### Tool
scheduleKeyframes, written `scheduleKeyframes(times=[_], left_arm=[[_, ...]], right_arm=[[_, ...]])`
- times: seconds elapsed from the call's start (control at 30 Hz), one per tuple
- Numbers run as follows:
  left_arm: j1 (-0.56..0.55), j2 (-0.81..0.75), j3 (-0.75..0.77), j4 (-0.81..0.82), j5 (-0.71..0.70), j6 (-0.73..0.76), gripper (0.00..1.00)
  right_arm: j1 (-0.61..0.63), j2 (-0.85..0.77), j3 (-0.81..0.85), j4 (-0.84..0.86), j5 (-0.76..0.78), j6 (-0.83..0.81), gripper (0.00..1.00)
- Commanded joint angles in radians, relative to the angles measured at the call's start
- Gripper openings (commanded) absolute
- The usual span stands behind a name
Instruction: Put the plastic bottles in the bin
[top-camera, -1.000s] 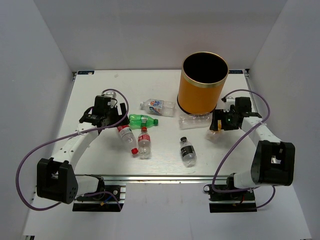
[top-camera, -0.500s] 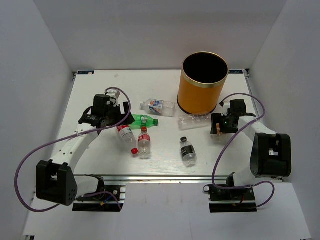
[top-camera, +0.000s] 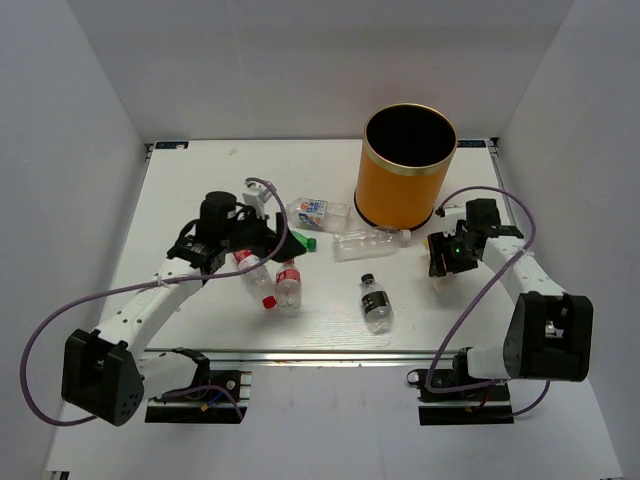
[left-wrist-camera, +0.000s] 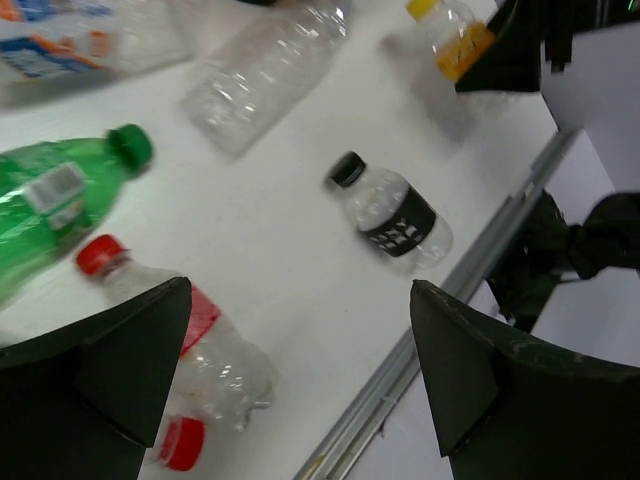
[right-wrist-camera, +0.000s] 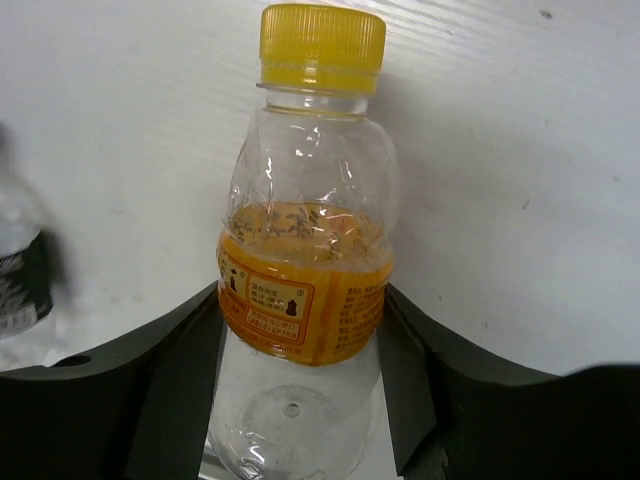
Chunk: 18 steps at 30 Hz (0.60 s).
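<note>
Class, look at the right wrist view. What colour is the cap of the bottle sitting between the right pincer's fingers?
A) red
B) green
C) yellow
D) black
C: in the right wrist view, the bottle between the fingers of the right pincer has a yellow cap.

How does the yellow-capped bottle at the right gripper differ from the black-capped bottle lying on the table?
The yellow-capped bottle has an orange label; the black-capped bottle has a black one. The yellow-capped bottle sits between the right gripper's fingers; the black-capped bottle lies free, untouched. Both are small, clear and capped.
</note>
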Motion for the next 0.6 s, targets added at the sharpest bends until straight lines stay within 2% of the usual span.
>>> scheduleKeyframes(times=[0.0, 0.03, 0.1, 0.13, 0.27, 0.4, 0.43, 0.5, 0.57], left_arm=[[-0.115, 0.035, 0.045, -0.006, -0.012, -0.026, 1.0], [-0.184, 0.07, 0.069, -0.006, -0.054, -0.043, 1.0], [-0.261, 0.11, 0.087, -0.031, -0.136, -0.058, 1.0], [-0.337, 0.133, 0.107, -0.043, -0.173, -0.077, 1.0], [-0.5, 0.241, 0.149, -0.095, -0.362, -0.147, 1.0], [-0.603, 0.296, 0.19, -0.11, -0.546, -0.27, 1.0], [-0.619, 0.321, 0.19, -0.11, -0.574, -0.296, 1.0], [-0.659, 0.341, 0.227, -0.12, -0.641, -0.35, 1.0], [-0.689, 0.385, 0.259, -0.13, -0.689, -0.374, 1.0]], right_arm=[[0.002, -0.104, 0.12, -0.172, -0.123, -0.145, 0.0], [0.002, -0.123, 0.155, -0.243, -0.203, -0.171, 0.0], [0.002, -0.19, 0.221, -0.284, -0.242, -0.237, 0.0], [0.004, -0.203, 0.272, -0.319, -0.312, -0.251, 0.0], [0.002, -0.237, 0.511, -0.356, -0.394, -0.253, 0.0], [0.002, -0.188, 0.691, -0.22, -0.422, -0.165, 0.0], [0.002, -0.148, 0.729, -0.186, -0.416, -0.1, 0.0], [0.004, -0.112, 0.797, -0.048, -0.402, -0.046, 0.0], [0.004, 0.002, 0.865, 0.016, -0.388, 0.005, 0.0]])
